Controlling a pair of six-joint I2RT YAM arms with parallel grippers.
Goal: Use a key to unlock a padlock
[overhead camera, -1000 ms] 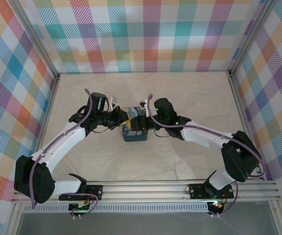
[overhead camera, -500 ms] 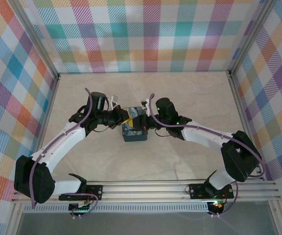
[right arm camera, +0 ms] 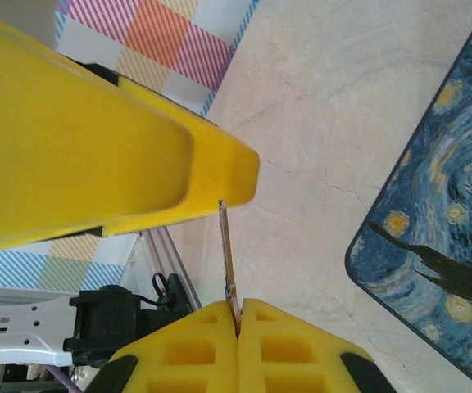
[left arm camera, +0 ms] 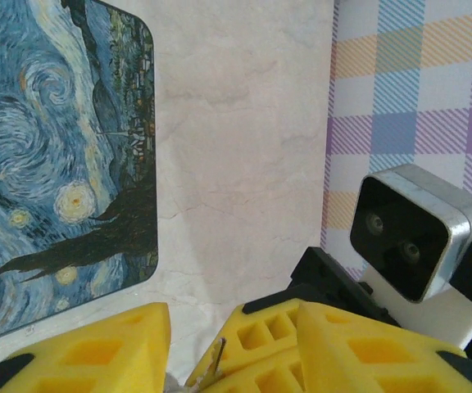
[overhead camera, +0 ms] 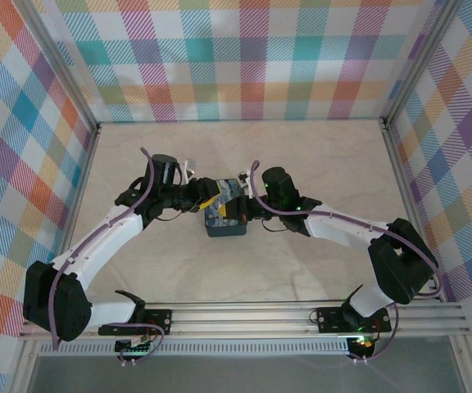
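Key (right arm camera: 227,246), seen edge-on as a thin grey-tan strip, stood pinched at its lower end between the closed yellow fingers of the right end effector (right arm camera: 238,315). Its upper end reached the tip of one left finger (right arm camera: 138,164).

The worktop (overhead camera: 318,164) was pale, marbled beige. Pastel plaid walls (overhead camera: 244,57) stood on three sides, and an aluminium rail (overhead camera: 244,315) at the near edge carried both arm bases. A dark blue swirl-patterned box (overhead camera: 224,225) lay near the middle, and both arms met over its middle.

Against a second earlier, the arms had barely shifted in the top view. The left end effector (left arm camera: 197,336) had parted its fingers, and the right one had finished closing. The box lay where it had been.

In the left wrist view a thin metal sliver stood in the gap close to one left finger, probably the same key. Whether it touched that pad was hard to tell. The held end of the key was buried in the right grip. From above, the fingertips crowded together and the key was too small to pick out. Both wrist views cut the box off at the frame edge. The right wrist's camera housing (left arm camera: 408,237) sat just beyond the left fingers.
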